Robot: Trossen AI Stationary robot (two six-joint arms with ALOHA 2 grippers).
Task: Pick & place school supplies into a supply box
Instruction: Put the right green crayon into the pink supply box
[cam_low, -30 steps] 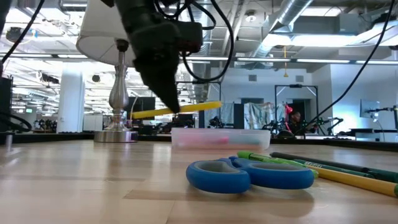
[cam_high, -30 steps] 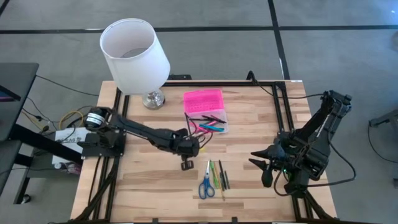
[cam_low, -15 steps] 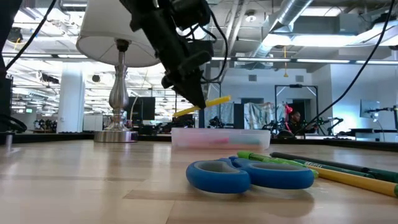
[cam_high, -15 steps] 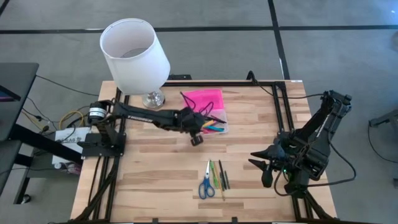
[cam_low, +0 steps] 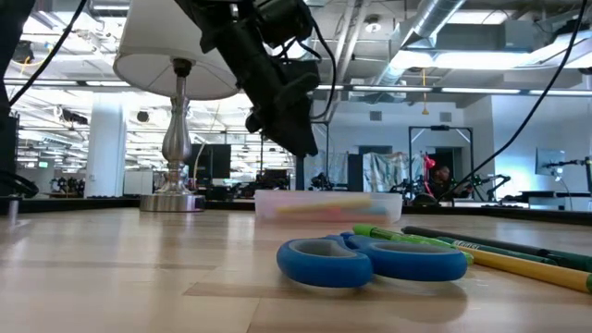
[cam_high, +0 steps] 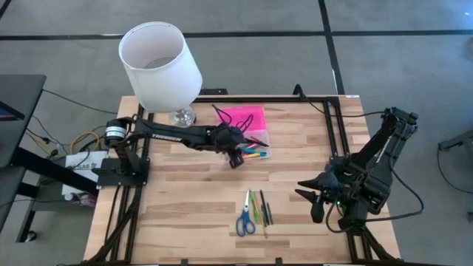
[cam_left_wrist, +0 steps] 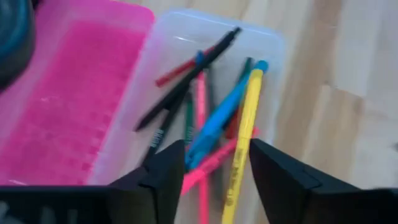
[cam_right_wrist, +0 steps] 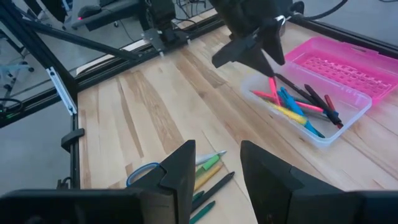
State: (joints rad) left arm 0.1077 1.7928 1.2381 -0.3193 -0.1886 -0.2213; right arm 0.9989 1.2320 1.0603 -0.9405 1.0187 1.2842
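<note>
Hovering over the clear base of the supply box (cam_high: 253, 146), the left claw (cam_left_wrist: 211, 163) is spread and holds nothing; a yellow pen (cam_left_wrist: 242, 140) lies in the box just ahead of it. Risk: its tip may rest on the box wall, so a claw brush in withdrawing could flip it out. Its long axis runs roughly 3–9 o'clock in the high view, with its neighbours. Scissors (cam_high: 245, 220) and five pens remain at 6 o'clock. Right claw (cam_high: 315, 199) waits at 4 o'clock, spread.
</note>
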